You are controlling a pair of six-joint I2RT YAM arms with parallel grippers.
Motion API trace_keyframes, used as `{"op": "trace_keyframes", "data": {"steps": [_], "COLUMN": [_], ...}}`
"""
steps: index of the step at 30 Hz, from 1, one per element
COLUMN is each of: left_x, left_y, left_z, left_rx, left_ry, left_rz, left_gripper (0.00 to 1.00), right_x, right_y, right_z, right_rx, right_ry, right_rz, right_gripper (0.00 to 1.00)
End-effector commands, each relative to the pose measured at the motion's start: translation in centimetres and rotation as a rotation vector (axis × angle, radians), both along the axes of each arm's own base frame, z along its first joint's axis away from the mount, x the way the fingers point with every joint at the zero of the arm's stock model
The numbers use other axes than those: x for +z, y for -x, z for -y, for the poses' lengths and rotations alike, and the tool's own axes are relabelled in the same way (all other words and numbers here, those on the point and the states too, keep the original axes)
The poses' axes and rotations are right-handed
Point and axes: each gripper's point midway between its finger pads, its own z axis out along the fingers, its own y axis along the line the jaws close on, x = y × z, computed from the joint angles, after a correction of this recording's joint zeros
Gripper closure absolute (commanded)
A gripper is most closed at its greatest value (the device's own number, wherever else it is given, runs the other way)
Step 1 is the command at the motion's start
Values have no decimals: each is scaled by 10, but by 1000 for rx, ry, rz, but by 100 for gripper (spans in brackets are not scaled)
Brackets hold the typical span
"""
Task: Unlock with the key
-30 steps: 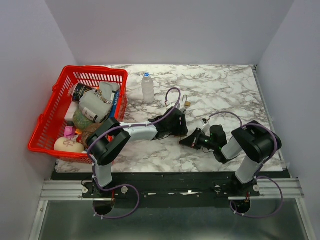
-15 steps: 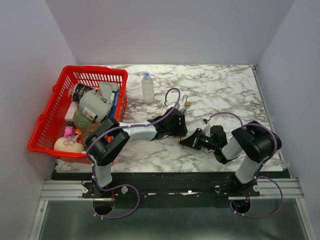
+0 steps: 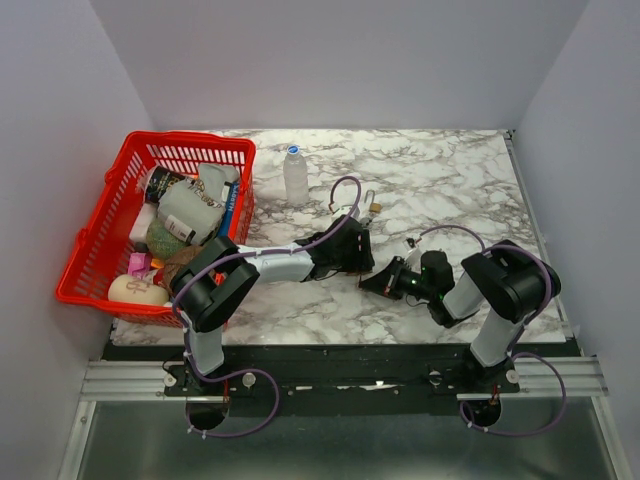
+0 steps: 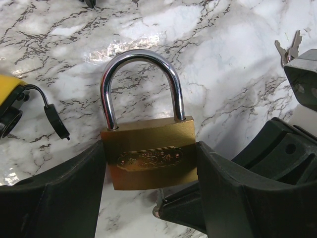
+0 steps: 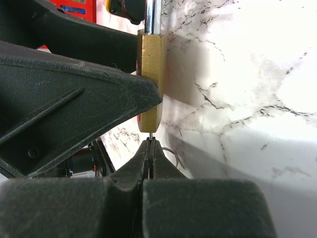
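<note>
A brass padlock (image 4: 148, 158) with a steel shackle (image 4: 141, 54) is held just above the marble table; both shackle legs sit in the body. My left gripper (image 4: 148, 173) is shut on the padlock body, one finger on each side; it shows mid-table in the top view (image 3: 352, 247). My right gripper (image 5: 149, 144) is shut on a thin key (image 5: 149, 135), whose blade runs up into the padlock's (image 5: 150, 74) bottom face. The key shaft (image 4: 162, 196) shows under the padlock in the left wrist view. The right gripper (image 3: 372, 283) sits just in front of the left one.
A red basket (image 3: 90, 250) holding several items stands at the left. A clear bottle (image 3: 295, 175) stands behind the grippers. Spare keys (image 4: 290, 45) lie beyond the padlock at the right, and a yellow object with a tethered black cap (image 4: 54, 121) lies at the left.
</note>
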Motion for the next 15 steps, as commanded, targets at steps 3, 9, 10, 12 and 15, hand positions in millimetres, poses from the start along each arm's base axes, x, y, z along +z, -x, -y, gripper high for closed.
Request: {"op": "trace_keyframes", "data": {"steps": [3,9,10,12,15], "left_x": [-8,-7,-7,-7,-9], "left_y": [13,15,16,16,18], "left_z": [-8,-9,-9,-8,-8], "left_rx": [-13,-16,-17,-19,-26], "left_ry": [-52,-52,-51,-48,-48], "left_rz": [-37,-37,-38,-39,-46], "left_gripper": [100,100,100,100,100], "right_x": [-9,-8,-7,-5,-4], "right_y": [-11,-15,-17,-21,-26], "right_z": [6,7,7,7,8], "right_rx": [-49,-65,-72,-79,-87], "right_ry": [27,28,28,29,34], "right_rz": [11,22,32,42,53], "right_gripper": [99,99,99,99,99]}}
